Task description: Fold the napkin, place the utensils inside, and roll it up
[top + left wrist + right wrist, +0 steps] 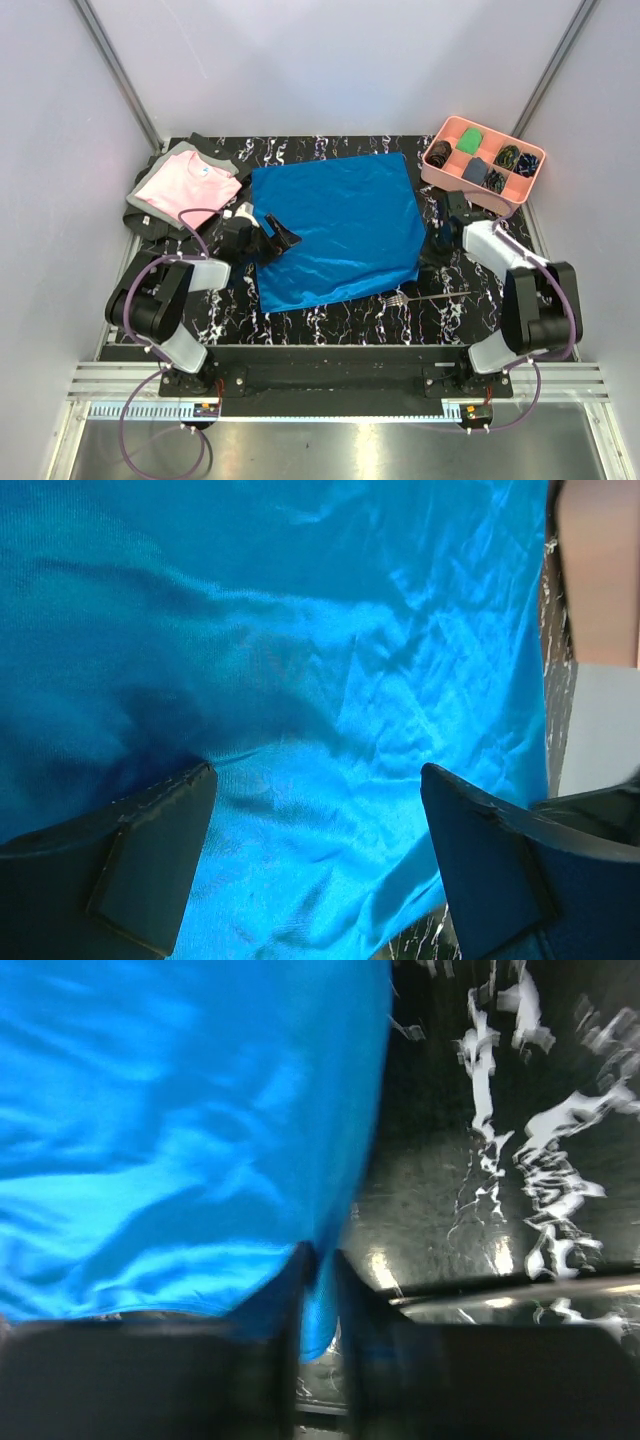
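The royal-blue satin napkin (335,230) lies spread flat on the black marbled table, and also fills the left wrist view (300,660). My left gripper (285,240) is open over the napkin's left part, with the cloth showing between its fingers in the left wrist view (315,780). My right gripper (437,245) is at the napkin's right edge, and in the right wrist view (322,1270) it is nearly shut over the napkin's near right corner (200,1140). A silver fork (430,297) lies on the table just in front of the napkin. A thin silver utensil (520,1293) shows beside the right fingers.
A folded pink shirt with grey trim (190,185) lies at the back left. A pink compartment tray (460,187) with small dark and green cloth bundles stands at the back right. White walls enclose the table.
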Controlling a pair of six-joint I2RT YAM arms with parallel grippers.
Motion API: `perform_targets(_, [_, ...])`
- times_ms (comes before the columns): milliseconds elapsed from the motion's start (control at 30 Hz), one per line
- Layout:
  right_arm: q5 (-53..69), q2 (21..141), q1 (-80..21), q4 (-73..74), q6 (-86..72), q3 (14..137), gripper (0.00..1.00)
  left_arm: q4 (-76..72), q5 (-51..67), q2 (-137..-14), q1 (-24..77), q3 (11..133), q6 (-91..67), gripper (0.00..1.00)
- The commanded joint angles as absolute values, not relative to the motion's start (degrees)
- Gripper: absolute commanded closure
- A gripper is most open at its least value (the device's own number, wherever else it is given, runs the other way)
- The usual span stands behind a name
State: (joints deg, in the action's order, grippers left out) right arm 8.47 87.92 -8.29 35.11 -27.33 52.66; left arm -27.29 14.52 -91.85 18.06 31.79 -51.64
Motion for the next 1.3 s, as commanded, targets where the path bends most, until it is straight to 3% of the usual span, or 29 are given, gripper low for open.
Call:
perform_targets(0, [4.05,77.8,-8.17,42.18,-24.79,62.39,0.65,-30.85,14.85,-93.34,18.02,30.06,-52.29,0.1])
perform_targets(100, [0.97,74.45,-8.17,43.33,-23.91,62.76,0.39,-31.46,14.77,-94.22,18.02,29.53,-52.73,0.1])
perform_targets(400, [-1.49,82.7,-8.17,42.72,-24.17,56.43,0.37,-32.43,15.73,-95.19,18.02,29.27,-53.09,0.1])
perform_targets(767, [4.57,92.89,-8.09,35.43,-25.57,53.17,0.48,-32.52,16.35,-96.15,17.67,29.62,-52.91,0.1])
perform_targets(867, [5.45,94.74,-8.0,34.89,-25.4,53.17,0.57,-32.78,16.35,-96.15,17.14,29.18,-52.91,0.1])
perform_targets(1033, [6.24,94.92,-8.17,36.91,-24.44,57.74,0.89,-34.1,16.96,-96.06,15.38,27.43,-53.44,0.1])
perform_targets(1133, [5.54,93.69,-9.13,39.02,-24.26,62.56,0.92,-34.37,17.49,-96.15,15.12,27.07,-53.26,0.1])
perform_targets(1267, [3.25,96.31,-13.79,41.22,-24.78,69.33,0.91,-34.98,17.84,-96.85,15.03,27.16,-53.35,0.1])
